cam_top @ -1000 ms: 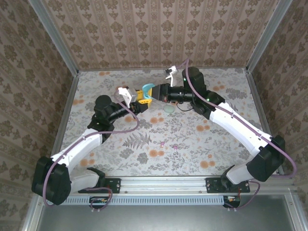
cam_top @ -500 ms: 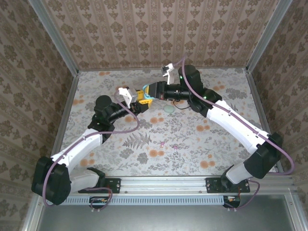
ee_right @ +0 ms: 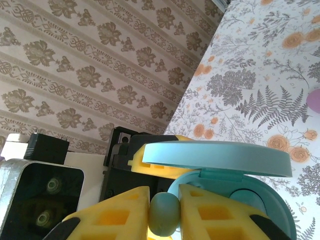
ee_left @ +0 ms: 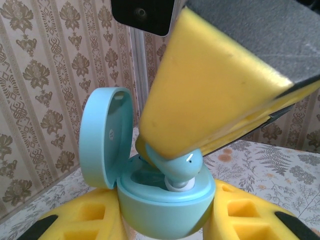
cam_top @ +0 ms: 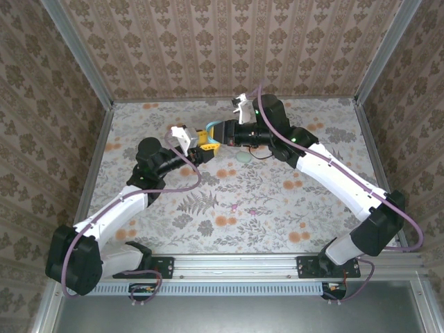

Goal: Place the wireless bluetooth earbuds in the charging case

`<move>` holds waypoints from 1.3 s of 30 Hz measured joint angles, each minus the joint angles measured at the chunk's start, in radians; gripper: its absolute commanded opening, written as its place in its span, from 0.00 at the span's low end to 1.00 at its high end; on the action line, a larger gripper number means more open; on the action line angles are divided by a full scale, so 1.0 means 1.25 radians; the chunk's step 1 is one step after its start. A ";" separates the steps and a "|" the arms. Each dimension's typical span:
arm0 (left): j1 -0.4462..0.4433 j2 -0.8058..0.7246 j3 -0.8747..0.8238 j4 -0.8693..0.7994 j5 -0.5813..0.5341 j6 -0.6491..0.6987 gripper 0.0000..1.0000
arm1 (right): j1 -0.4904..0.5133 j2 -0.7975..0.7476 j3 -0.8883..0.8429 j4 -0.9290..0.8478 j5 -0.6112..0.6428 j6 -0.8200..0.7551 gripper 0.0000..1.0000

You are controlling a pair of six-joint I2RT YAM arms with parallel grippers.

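My left gripper [cam_top: 200, 146] [ee_left: 165, 222] is shut on the base of a teal egg-shaped charging case [ee_left: 167, 202], held up off the table. Its round lid [ee_left: 105, 135] stands open to the left in the left wrist view. My right gripper [cam_top: 217, 134] [ee_right: 164, 200] is shut on a teal-green earbud [ee_right: 164, 214] [ee_left: 181, 167]. The bud's white tip sits down in the case's open well, tilted, with the right gripper's yellow fingers [ee_left: 210, 95] pressing from above. In the right wrist view the lid [ee_right: 215, 156] spreads over the case body [ee_right: 260, 197].
A pale green egg-shaped case [cam_top: 243, 157] lies on the floral table just right of the grippers. Two tiny pinkish buds [cam_top: 236, 206] [cam_top: 253, 211] rest nearer the middle front. A pink rounded object [ee_right: 315, 100] shows at the right wrist view's edge. Patterned walls enclose the table.
The right gripper has moved left with the earbud, closing the gap to the case held by the left gripper. The left arm has stayed put.
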 measured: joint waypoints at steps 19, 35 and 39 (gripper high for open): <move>0.000 0.000 0.000 -0.001 -0.014 0.000 0.32 | 0.008 0.031 0.067 -0.079 0.036 -0.020 0.30; 0.000 0.000 0.000 -0.001 -0.017 0.000 0.31 | 0.010 0.031 0.078 -0.093 0.052 -0.020 0.36; 0.000 0.000 0.000 0.000 -0.018 0.000 0.31 | 0.010 0.029 0.078 -0.093 0.052 -0.020 0.36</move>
